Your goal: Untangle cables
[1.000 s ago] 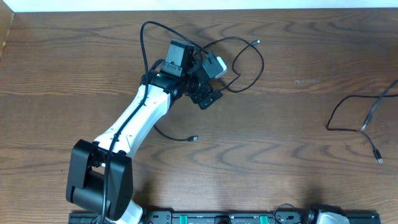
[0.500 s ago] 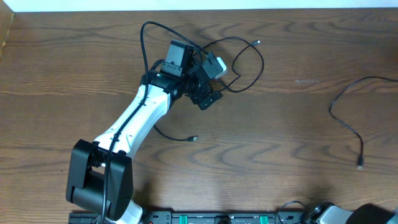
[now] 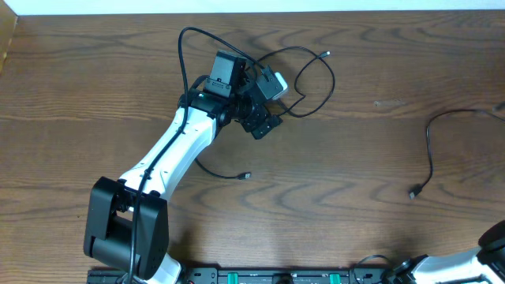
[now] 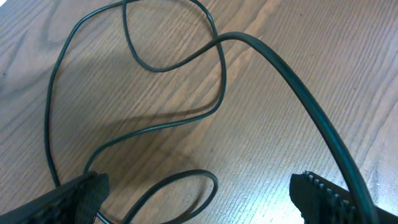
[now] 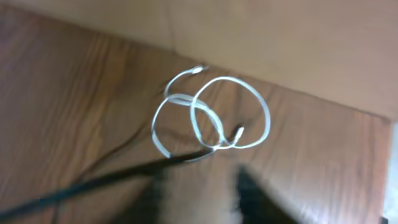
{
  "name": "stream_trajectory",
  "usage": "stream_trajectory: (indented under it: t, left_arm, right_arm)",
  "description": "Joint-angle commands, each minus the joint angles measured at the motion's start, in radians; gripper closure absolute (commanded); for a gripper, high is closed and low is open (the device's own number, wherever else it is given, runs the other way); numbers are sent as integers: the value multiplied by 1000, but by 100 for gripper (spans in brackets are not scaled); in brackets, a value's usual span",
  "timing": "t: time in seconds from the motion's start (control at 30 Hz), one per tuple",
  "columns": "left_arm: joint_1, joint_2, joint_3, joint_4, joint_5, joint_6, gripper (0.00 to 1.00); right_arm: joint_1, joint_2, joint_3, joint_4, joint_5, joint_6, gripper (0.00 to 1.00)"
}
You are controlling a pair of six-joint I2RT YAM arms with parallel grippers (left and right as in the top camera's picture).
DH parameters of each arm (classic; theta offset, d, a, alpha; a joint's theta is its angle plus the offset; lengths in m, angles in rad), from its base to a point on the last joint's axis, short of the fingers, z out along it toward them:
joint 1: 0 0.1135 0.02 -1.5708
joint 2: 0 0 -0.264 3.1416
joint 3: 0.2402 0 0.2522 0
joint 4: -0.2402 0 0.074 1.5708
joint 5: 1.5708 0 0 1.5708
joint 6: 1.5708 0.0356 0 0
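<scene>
Showing left pincer (image 4: 199, 186) spread to its widest above the desk (image 3: 379, 47), gripping nothing; black cables (image 4: 158, 70) looped between and ahead of its fingers, long curves sweeping crosswise. Right pincer (image 5: 205, 193) blurred, partly open, whether still opening impossible to judge. Ahead of it, white cable (image 5: 211, 115) coiled in overlapping rings. Ahead and leftward, single black cable (image 3: 431, 150), hooked, straighter leg running fore-and-aft, plug end angled back and leftward.
</scene>
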Motion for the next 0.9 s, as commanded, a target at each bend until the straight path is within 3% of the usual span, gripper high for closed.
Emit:
stream_trajectory:
  t: [0.0,0.03,0.33,0.4,0.53,0.6,0.73,0.87]
  left_arm:
    - [-2,-12,-2,-2,17,-9,2]
    - [-2,-12,-2,-2,17,-9,2]
    - [-2,-12,-2,-2,17,-9,2]
    - [-2,-12,-2,-2,17,-9,2]
    - [-2,-12,-2,-2,17,-9,2]
    - [-2,-12,-2,-2,17,-9,2]
    - [-2,-12,-2,-2,17,-9,2]
    - [-2,-12,-2,-2,17,-9,2]
  right_arm:
    - [0,12,-1,5,-139,-71,12]
    - [1,14,-1,6,-162,-73,1]
    - [36,13,-1,-99,-544,-91,1]
    - [82,13,-1,-135,-539,-115,2]
    - [198,13,-2,-192,-519,-177,17]
    - [271,14,-2,-214,-485,-188,16]
    - [424,21,-5,-297,-326,-200,3]
    - [522,28,-28,-393,-124,-183,1]
